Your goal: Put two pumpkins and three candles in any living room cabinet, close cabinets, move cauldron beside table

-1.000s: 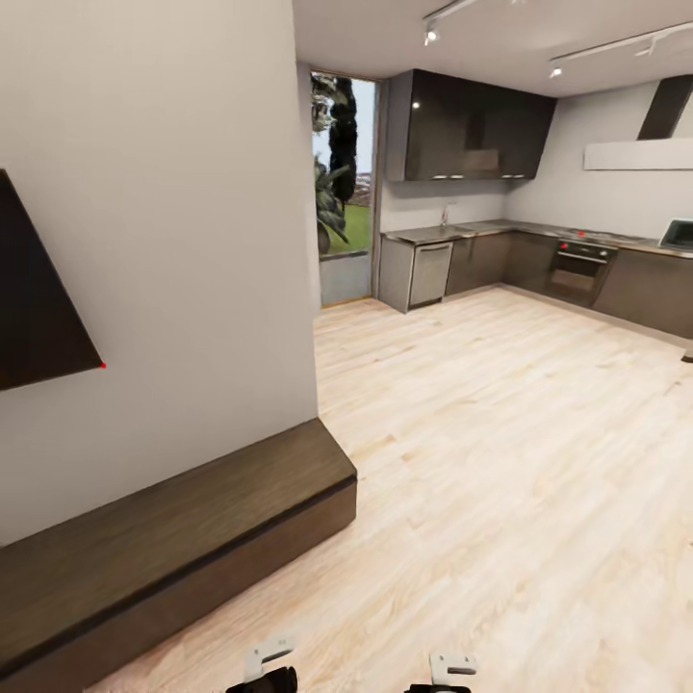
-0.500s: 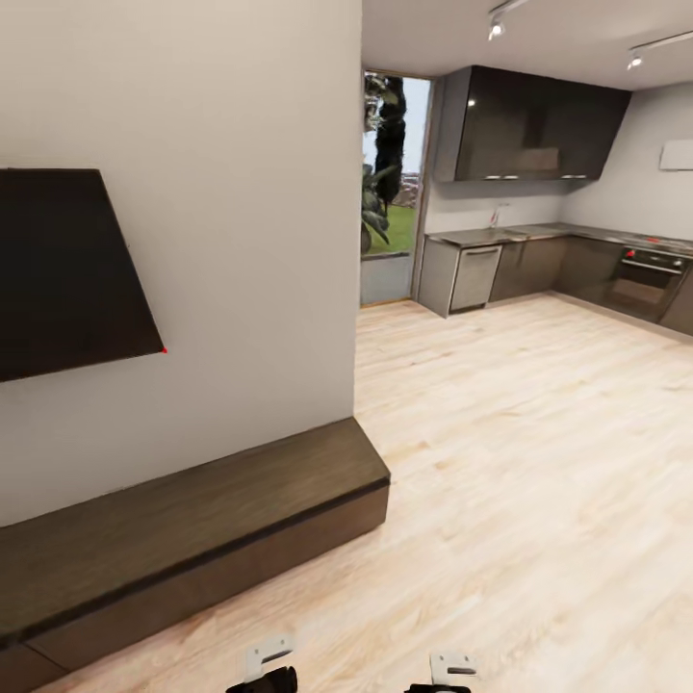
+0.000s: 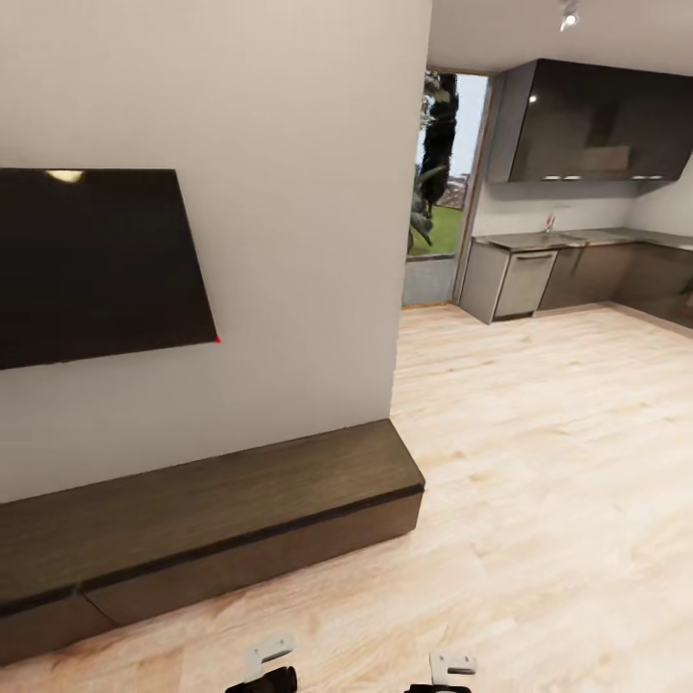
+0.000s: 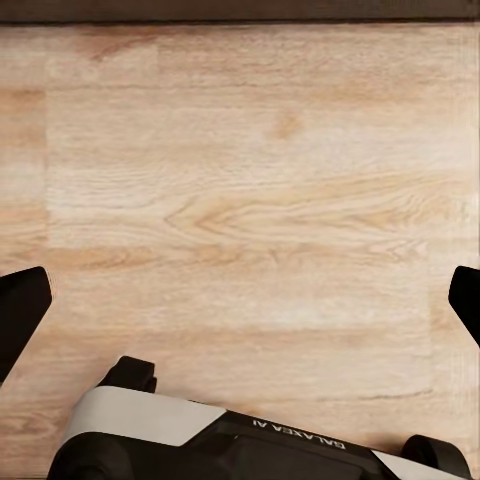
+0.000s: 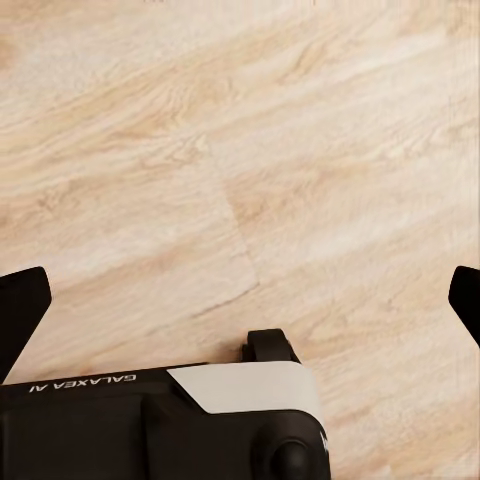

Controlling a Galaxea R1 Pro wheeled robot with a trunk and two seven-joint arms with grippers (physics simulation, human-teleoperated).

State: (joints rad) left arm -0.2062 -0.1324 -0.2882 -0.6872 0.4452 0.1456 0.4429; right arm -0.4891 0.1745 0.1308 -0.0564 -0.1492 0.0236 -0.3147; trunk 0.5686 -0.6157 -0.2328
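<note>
One long, low dark-brown cabinet runs along the foot of the grey wall at the left, its drawer fronts all flush and shut. One black TV hangs on that wall above it. Light wood plank floor spreads to the right, toward a far kitchen with dark units and one glass door. Both grippers hang over bare floor: the left gripper has its two fingers spread wide apart, holding nothing, and the right gripper likewise has its two fingers wide apart and empty.
</note>
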